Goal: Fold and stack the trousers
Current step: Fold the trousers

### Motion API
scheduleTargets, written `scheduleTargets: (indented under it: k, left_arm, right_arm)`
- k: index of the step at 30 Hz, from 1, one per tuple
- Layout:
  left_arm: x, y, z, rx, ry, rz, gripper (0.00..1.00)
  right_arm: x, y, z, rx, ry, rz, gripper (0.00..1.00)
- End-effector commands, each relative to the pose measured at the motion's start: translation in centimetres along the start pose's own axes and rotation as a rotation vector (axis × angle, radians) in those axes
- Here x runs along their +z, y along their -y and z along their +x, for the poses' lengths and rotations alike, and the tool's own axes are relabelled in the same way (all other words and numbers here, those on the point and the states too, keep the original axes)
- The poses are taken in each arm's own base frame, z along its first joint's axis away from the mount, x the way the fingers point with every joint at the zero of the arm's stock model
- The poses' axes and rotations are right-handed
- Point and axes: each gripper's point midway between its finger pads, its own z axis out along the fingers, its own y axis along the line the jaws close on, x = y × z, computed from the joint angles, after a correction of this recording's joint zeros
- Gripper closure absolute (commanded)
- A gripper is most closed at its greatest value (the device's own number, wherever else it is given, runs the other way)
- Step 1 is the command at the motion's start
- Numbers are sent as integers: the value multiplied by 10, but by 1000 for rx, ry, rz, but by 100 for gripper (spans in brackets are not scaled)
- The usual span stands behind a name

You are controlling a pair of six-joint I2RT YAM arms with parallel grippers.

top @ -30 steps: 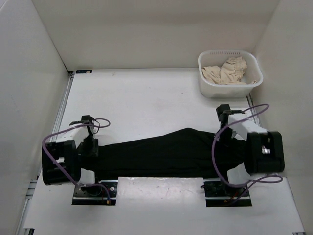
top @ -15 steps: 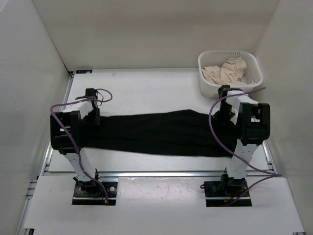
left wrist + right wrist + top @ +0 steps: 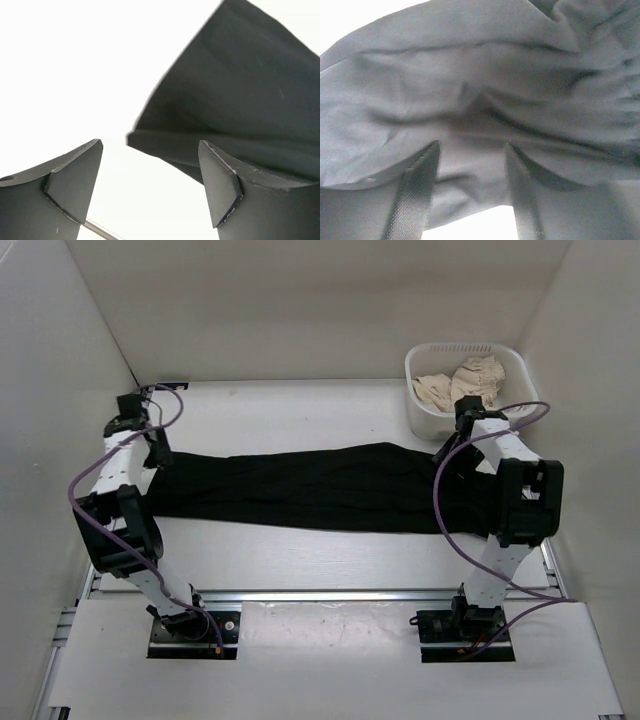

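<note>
Black trousers [image 3: 320, 488] lie stretched across the table [image 3: 300, 420]; left gripper [image 3: 150, 150] and right gripper [image 3: 472, 150] stand parted, holding nothing (cloth just beyond). Regrasping may pinch one layer only, skewing the fold.

white box enclosure: plain matte back wall [image 3: 320, 310], left wall [image 3: 50, 440] and right wall [image 3: 600, 390], no markings, meeting at the far corners. white table [image 3: 300, 410] fills the floor of it, a few faint scuffs on the surface. light is even and diffuse, soft shadows only; the left wrist view blows the table out to pure white. aluminium rail [image 3: 330, 593] runs across the near side, white panel [image 3: 330, 650] in front of it. small black bracket [image 3: 170, 386] at far-left corner. white basket [image 3: 425, 420] in far-right corner near the right wall, beige cloth [image 3: 460, 385] bunched inside.
</note>
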Motion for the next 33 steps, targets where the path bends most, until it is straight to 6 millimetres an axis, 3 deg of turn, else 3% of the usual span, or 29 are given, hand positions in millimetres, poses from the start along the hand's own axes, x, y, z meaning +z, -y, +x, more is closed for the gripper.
scheduleTargets:
  k: [1,4,8,12,15,17,22,26,27,30,33]
  left_arm:
    - [-14,-27,-30,-103,78,29,11]
    - [1,-37,-24,-128,38,18,10]
    - [40,-57,6,-195,-81,36,9]
    - [46,-36,10,-205,-99,160,9]
    - [45,-30,9,-207,-95,195,11]
    - [49,-28,15,-205,-115,198,17]
    - [54,-25,35,-188,-164,171,37]
    - [55,-27,41,-185,-179,149,62]
    - [55,-28,41,-184,-179,149,75]
    - [55,-28,41,-184,-179,149,80]
    - [55,-28,37,-186,-169,148,83]
  right_arm:
    - [-45,10,-12,-13,45,-68,38]
    - [-50,33,-8,60,4,-69,35]
    - [-44,65,-8,172,-32,-43,34]
    - [-41,86,-18,288,-48,-80,32]
    - [-34,87,-27,315,-50,-84,32]
    - [-28,81,-28,316,-80,-99,32]
    - [-25,91,-7,347,-148,-46,32]
    - [-34,108,5,388,-156,-12,32]
    - [-36,111,6,374,-148,-6,31]
    - [-47,127,10,378,-136,14,30]
    - [-46,138,22,403,-160,32,27]
